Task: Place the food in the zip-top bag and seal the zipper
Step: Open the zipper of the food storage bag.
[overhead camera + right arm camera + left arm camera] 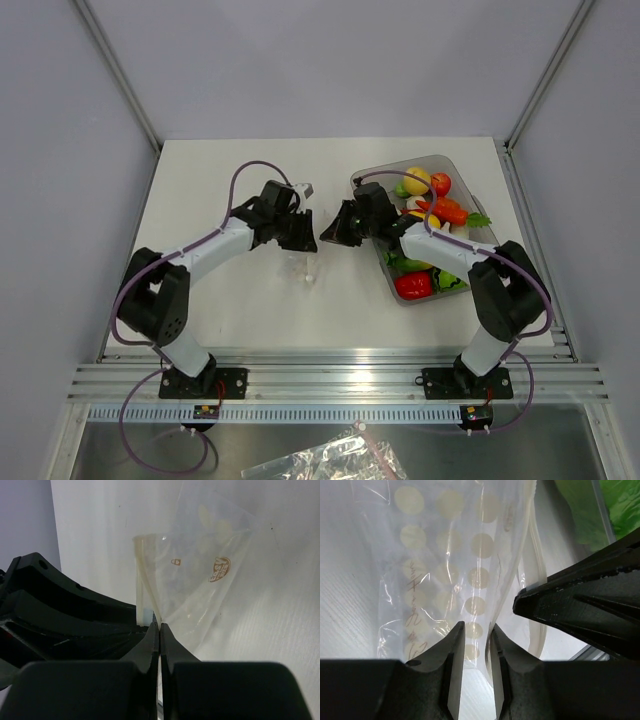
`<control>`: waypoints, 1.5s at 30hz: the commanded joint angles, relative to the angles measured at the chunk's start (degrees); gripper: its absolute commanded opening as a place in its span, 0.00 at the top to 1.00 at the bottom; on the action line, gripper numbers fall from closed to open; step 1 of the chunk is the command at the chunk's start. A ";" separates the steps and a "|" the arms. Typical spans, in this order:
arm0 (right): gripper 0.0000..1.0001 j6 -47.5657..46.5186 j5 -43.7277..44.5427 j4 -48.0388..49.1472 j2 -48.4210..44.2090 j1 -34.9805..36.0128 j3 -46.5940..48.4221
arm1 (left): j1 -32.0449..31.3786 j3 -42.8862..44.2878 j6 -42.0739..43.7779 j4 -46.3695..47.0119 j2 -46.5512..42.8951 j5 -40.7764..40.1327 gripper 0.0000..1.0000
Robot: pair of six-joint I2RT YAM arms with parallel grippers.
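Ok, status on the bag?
Right hand shut on zipper of bag. Left hand slightly open around bag. Bag empty; food in bin.

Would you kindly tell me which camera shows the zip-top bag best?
Left wrist: the zip-top bag fills the frame, dots clear. Right wrist shows one side and the zipper; top external only a faint glint.
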 commanded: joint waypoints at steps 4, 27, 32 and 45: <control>1.00 -0.66 0.71 0.57 -1.43 0.58 1.71 | -2.74 5.22 0.17 -2.34 3.11 -4.33 1.00; 1.00 -13.23 15.57 -19.12 1.91 0.14 19.82 | 1.04 27.29 6.74 -19.38 -4.01 -10.04 1.00; 1.00 -11.22 11.19 -15.79 1.82 0.14 16.92 | 0.95 20.18 6.41 -16.69 -0.49 -5.76 1.00; 1.00 -13.49 20.47 -21.22 1.65 0.14 15.42 | -1.77 20.08 2.63 -13.68 5.92 -4.95 1.00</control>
